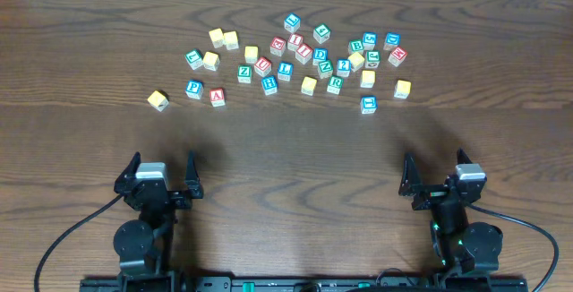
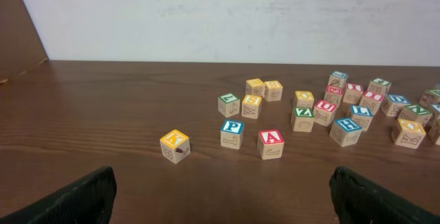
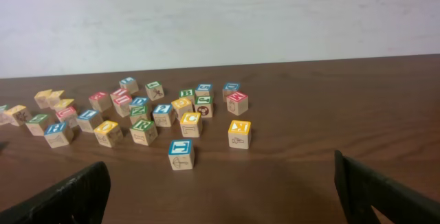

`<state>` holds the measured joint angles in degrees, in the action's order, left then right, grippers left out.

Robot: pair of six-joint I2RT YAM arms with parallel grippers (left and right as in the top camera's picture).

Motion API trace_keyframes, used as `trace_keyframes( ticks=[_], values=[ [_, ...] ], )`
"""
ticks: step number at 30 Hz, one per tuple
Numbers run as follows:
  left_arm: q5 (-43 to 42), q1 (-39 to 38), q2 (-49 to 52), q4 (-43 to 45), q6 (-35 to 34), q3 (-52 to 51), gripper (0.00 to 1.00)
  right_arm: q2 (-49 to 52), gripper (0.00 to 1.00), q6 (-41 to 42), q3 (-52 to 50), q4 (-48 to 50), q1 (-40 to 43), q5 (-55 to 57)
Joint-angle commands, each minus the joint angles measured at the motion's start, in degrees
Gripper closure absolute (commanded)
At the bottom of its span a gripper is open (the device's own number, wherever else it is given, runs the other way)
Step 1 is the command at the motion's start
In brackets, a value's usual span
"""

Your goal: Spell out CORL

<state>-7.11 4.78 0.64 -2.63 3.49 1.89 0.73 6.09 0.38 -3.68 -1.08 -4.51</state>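
Observation:
Several wooden letter blocks lie scattered across the far middle of the table point(image 1: 286, 158). Among them are a green R block point(image 1: 335, 83), also in the right wrist view point(image 3: 143, 132), and a blue L block point(image 1: 285, 70). Most other letters are too small to read. My left gripper point(image 1: 162, 168) is open and empty near the front left, well short of the blocks. My right gripper point(image 1: 436, 171) is open and empty near the front right. Its fingers frame bare table in the right wrist view point(image 3: 220, 196), as the left gripper's do in the left wrist view point(image 2: 220, 200).
A lone yellow block point(image 1: 158, 100) sits at the left of the group, also in the left wrist view point(image 2: 174, 146). A blue P block point(image 2: 232, 133) and a red A block point(image 2: 271, 143) are beside it. A blue block point(image 3: 181, 154) and a yellow block point(image 3: 239, 134) lie closest to the right gripper.

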Motion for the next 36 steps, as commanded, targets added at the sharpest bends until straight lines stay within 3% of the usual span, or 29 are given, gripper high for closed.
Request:
trace_keyframes(
  ticks=[1, 15, 20, 30, 36],
  values=[
    [0.5, 0.31, -0.35, -0.87, 0.76, -1.66, 0.02, -0.09, 0.01, 0.7, -0.07, -0.24, 0.24, -0.35],
    [-0.15, 0.31, -0.35, 1.92, 0.28, -1.62, 0.02, -0.09, 0.01, 0.02, -0.07, -0.37, 0.26, 1.64],
    [-0.09, 0.31, 1.75, 1.92, -2.03, 2.12, 0.02, -0.09, 0.01, -4.57, 0.39, 0.98, 0.31, 2.69],
    [0.26, 0.31, 31.34, 1.25, 0.37, 28.79, 0.02, 11.04, 0.01, -3.56, 15.78, 1.27, 3.61, 1.29],
    [-1.57, 0.31, 48.0, -7.85, 0.57, 47.74, 0.02, 25.51, 0.01, -3.61, 30.38, -5.42, 4.11, -1.38]
  ],
)
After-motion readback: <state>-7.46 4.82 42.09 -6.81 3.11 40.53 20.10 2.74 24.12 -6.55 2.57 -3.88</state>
